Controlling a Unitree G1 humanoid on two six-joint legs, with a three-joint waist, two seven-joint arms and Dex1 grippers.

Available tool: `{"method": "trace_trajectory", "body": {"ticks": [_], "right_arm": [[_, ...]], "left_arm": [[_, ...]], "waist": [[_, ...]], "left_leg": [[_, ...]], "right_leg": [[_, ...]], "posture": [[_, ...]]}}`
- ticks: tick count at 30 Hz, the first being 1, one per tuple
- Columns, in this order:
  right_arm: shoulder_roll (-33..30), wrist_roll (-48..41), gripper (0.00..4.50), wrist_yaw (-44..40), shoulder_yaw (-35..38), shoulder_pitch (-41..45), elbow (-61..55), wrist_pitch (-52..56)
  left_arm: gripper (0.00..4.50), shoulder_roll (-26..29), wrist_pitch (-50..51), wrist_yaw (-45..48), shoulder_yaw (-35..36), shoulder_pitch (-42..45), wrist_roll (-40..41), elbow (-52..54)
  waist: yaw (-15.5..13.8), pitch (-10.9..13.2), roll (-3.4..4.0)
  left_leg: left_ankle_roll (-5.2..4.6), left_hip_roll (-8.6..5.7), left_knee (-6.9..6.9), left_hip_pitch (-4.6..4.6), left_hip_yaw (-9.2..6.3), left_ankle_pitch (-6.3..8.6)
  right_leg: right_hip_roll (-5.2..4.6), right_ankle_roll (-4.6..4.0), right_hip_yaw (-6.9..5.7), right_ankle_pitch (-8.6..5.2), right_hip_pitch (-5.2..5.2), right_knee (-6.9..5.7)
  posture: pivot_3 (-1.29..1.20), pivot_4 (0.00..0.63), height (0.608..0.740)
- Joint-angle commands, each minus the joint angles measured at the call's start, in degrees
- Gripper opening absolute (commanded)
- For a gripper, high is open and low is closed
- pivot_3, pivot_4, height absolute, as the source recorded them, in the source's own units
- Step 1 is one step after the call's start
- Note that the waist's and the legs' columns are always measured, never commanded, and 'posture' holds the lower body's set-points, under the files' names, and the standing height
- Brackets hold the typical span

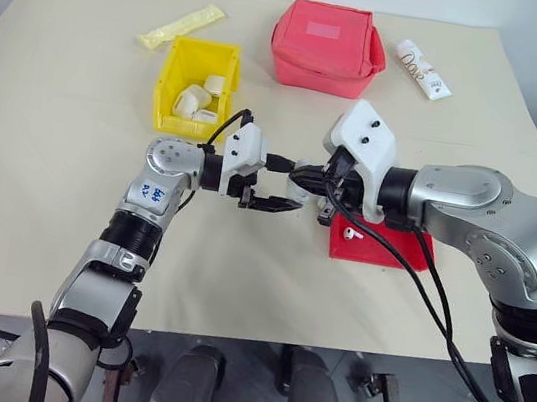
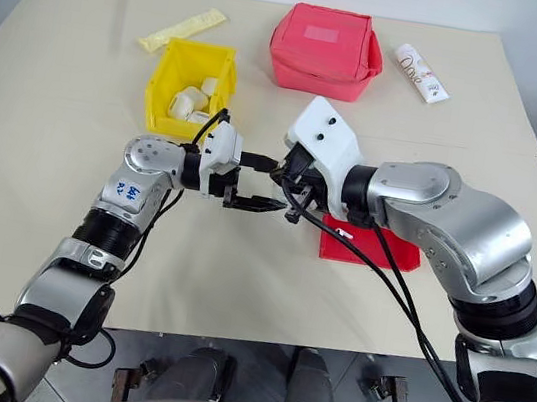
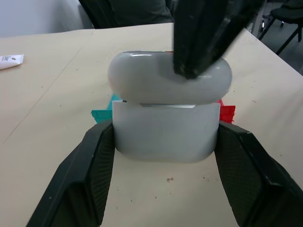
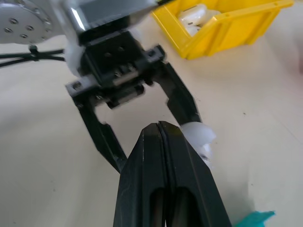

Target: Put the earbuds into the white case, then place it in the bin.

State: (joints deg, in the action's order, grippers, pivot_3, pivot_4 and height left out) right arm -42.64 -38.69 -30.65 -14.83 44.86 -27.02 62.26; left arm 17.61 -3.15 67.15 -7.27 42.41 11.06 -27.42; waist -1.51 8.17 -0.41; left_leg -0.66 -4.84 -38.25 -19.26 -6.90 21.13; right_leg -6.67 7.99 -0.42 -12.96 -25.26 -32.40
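Gripping: the white case is clamped between the two black fingers of the left gripper, one finger on each side wall, above the table at mid-scene.
Left gripper aim: it is pointed level and to the right, so the case is presented toward the right gripper.
Case lid: it is seen nearly down in the left wrist view, with a thin seam left along the body, slightly wider at one end.
Right gripper: its fingers are pressed together with nothing between them; the closed tips are laid on the top of the lid.
Deciding relation: the right tips are directly over the lid and the case's long axis is held level, across the left fingers, so a downward press is judged to be what the closing calls for.
Earbuds: one earbud is left lying on the red tray, just near the right gripper; whether the other is inside the case cannot be told.
Bin: the yellow bin is set farther off and to the left of the left gripper, the nearer arm for the placing.
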Motion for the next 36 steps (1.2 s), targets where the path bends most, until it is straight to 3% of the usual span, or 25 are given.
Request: {"method": "trace_trajectory", "body": {"ticks": [1, 7, 10, 13, 17, 24, 28, 32, 36], "right_arm": [[-3.83, 0.22, 0.02, -1.37, 5.97, -3.21, -3.01, 0.76], [-4.84, -1.1, 0.02, -3.01, 13.95, -8.53, -5.35, -1.68], [-3.48, -8.2, 0.02, -8.72, 24.36, -14.43, -4.91, -4.79], [-2.84, -16.28, 0.86, -14.97, 31.73, -18.58, -0.59, -4.91], [-5.95, -12.85, 2.2, -24.6, 31.72, -24.75, 2.78, -11.6], [-4.09, -8.09, 4.48, -23.77, 31.04, -26.2, 6.32, -18.16], [-2.85, -8.31, 4.48, -22.07, 31.11, -27.83, 4.54, -18.68], [-1.89, -8.8, 4.48, -20.35, 31.07, -28.94, 2.91, -18.48], [-2.42, -9.83, 4.5, -20.65, 31.37, -28.88, 2.66, -17.66]], "left_arm": [[2.77, 1.76, -0.35, 0.7, 3.59, -1.18, 3.96, 4.29], [2.77, 2.51, 1.76, -0.36, 5.3, -2.36, 5.96, 6.59], [2.77, 3.49, 2.62, -1.5, 7.18, -2.35, 6.92, 6.17], [2.77, 4.44, 3.05, -2.69, 8.41, -1.79, 6.98, 5.06], [2.77, 6.13, 2.43, -6.54, 10.9, 1.28, 5.46, -0.01], [2.77, 10.16, 2.97, -27.19, 11.87, 9.31, -4.13, -12.39], [2.77, 11.0, 0.78, -36.25, 11.92, 14.85, -7.75, -22.65], [2.77, 10.83, -1.57, -38.56, 11.36, 18.23, -9.35, -29.4], [4.03, 11.74, -4.59, -31.91, 12.11, 18.11, -7.33, -28.75]], "waist": [[-0.11, 0.0, -0.01], [-0.07, 0.0, 0.0], [-0.14, 0.0, -0.01], [-0.13, 0.02, -0.06], [-0.04, 0.02, -0.05], [-0.06, 0.04, -0.07], [-0.12, 0.04, -0.08], [-0.31, 0.05, -0.1], [-0.22, 0.05, -0.11]], "left_leg": [[0.0, 0.0, -0.01, -0.01, -0.01, 0.0], [0.0, 0.02, -0.01, 0.0, 0.0, 0.0], [-0.01, 0.0, -0.02, 0.0, 0.01, 0.01], [-0.01, 0.03, 0.0, 0.02, -0.04, 0.01], [-0.02, 0.04, -0.01, 0.11, -0.02, 0.01], [0.0, -0.1, 0.02, 0.1, 0.0, 0.01], [0.02, -0.2, 0.02, 0.05, 0.01, 0.0], [0.01, -0.28, -0.01, 0.04, 0.0, 0.0], [0.01, -0.3, -0.02, 0.04, 0.0, 0.0]], "right_leg": [[0.0, 0.0, 0.0, 0.0, 0.01, 0.0], [0.0, 0.0, 0.0, 0.0, 0.01, 0.0], [0.0, 0.0, 0.01, 0.0, 0.04, 0.01], [0.03, 0.02, -0.04, 0.01, 0.13, 0.08], [0.04, 0.03, -0.03, 0.02, 0.19, 0.05], [0.03, 0.04, -0.01, 0.02, 0.12, 0.02], [0.01, 0.04, -0.02, 0.02, 0.05, 0.02], [-0.04, 0.05, -0.02, 0.03, 0.06, -0.02], [-0.04, 0.05, -0.02, 0.03, 0.06, -0.03]], "posture": [[0.0, 0.15, 0.74], [0.0, 0.15, 0.74], [0.0, 0.15, 0.74], [0.0, 0.15, 0.74], [0.0, 0.15, 0.74], [0.0, 0.15, 0.74], [0.0, 0.15, 0.74], [0.0, 0.15, 0.74], [0.0, 0.15, 0.74]]}}
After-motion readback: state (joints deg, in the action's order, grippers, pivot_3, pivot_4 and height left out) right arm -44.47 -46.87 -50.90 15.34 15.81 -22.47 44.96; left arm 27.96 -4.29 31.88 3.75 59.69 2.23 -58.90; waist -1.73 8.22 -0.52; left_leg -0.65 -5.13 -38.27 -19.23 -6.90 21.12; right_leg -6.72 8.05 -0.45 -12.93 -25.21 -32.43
